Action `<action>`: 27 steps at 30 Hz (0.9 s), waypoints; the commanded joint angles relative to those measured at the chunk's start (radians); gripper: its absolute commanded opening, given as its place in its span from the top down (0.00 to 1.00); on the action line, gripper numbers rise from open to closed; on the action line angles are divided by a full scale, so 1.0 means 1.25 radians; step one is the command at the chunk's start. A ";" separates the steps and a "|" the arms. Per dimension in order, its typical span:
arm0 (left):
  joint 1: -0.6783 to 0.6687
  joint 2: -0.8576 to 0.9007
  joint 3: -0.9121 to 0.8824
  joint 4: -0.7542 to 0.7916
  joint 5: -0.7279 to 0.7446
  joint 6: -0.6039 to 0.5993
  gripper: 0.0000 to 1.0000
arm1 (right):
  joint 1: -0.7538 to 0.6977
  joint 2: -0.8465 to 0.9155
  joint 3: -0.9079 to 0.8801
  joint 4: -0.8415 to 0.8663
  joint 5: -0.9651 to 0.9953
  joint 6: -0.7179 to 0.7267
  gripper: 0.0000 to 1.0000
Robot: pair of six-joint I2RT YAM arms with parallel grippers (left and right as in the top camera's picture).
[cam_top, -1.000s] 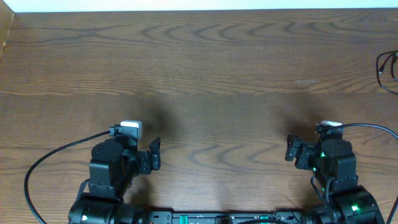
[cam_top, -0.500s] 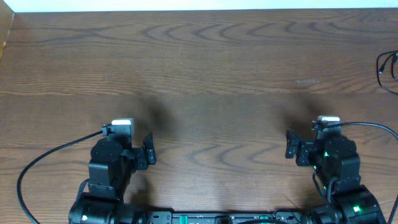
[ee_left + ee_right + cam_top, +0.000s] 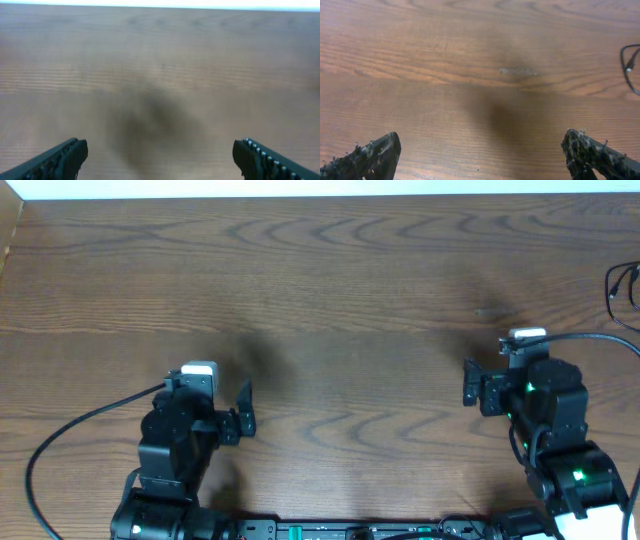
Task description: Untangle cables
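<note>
The wooden counter [image 3: 330, 270] fills the overhead view, and most of its surface is bare wood grain. The left arm [image 3: 175, 445] sits at the near left and the right arm [image 3: 545, 410] at the near right, well apart from each other. A thick black wire [image 3: 60, 445] loops out from the left arm across the near left corner. A similar wire [image 3: 590, 337] arches from the right arm towards the right edge.

The left gripper [image 3: 161, 160] is spread wide above bare wood, with nothing between its fingers. The right gripper [image 3: 485, 157] is spread just as wide and also holds nothing.

The cables [image 3: 621, 288] lie at the far right edge of the counter, beyond and to the right of the right gripper. They are partly cut off by the frame, so only a thin dark loop [image 3: 630, 67] shows. Nothing lies between the right gripper and them except a small pale scuff [image 3: 519, 71] on the wood.
</note>
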 commanded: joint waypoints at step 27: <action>0.002 0.001 -0.008 -0.030 0.013 0.036 0.02 | -0.004 -0.073 0.008 -0.097 0.041 0.055 0.01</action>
